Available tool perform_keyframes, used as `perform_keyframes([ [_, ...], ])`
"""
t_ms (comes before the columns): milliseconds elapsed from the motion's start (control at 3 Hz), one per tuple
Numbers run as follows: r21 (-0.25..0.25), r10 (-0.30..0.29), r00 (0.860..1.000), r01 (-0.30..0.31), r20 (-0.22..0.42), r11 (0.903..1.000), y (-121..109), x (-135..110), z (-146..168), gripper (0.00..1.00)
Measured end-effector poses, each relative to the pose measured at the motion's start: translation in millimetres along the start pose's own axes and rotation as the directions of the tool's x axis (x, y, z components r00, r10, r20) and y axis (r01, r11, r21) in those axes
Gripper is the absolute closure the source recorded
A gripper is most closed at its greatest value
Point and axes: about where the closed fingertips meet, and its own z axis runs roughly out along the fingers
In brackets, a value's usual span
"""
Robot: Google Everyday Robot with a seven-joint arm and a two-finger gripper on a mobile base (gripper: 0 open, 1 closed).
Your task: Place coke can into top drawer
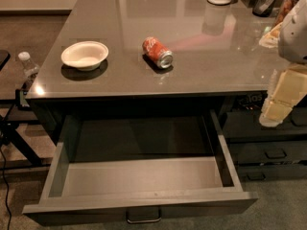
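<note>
Bowl [85, 55] sits left on the counter [201, 75]. At its 3 o'clock the can [157, 52] lies on its side, silver end toward 5. Drawer [144, 178] is pulled wide open at 6. Gripper [273, 116] hangs far right, below the counter edge; open or closed, can't tell.

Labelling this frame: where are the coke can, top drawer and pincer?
coke can [157, 52], camera view, red side.
top drawer [144, 177], camera view, bare inner floor.
pincer [272, 116], camera view, right edge, lower end.
</note>
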Motion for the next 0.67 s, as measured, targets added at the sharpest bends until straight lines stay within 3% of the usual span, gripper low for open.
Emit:
perform_keyframes([
  [333,0.015,0.000,1.000,0.000,0.002,0.9999,-4,-6,0,0.00],
  [667,-0.012,0.041,0.999,-0.041,-0.008,0.9991,-18,-17,11,0.00],
])
